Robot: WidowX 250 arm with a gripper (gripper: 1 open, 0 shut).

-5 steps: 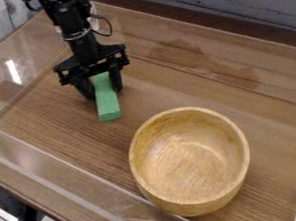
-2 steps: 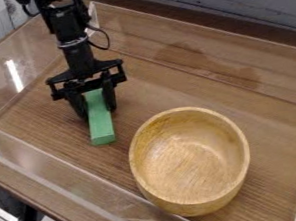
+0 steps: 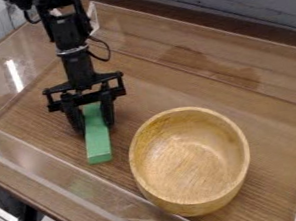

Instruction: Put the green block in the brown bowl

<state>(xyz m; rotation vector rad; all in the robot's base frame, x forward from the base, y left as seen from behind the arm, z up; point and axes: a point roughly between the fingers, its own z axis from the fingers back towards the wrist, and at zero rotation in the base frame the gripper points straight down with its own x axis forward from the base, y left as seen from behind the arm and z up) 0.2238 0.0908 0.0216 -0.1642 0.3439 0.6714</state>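
Camera view is showing one gripper pinching the upper end of the single green block, black fingers pressed against its sides. That block is hanging below the gripper, long axis running steeply down toward the near edge, lower end at the wooden table; whether it is touching is hard to judge. One brown bowl is sitting right of the gripper, nearer us.

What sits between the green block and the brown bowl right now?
Nothing: in the camera view only a narrow strip of bare wooden tabletop separates the green block from the rim of the brown bowl.
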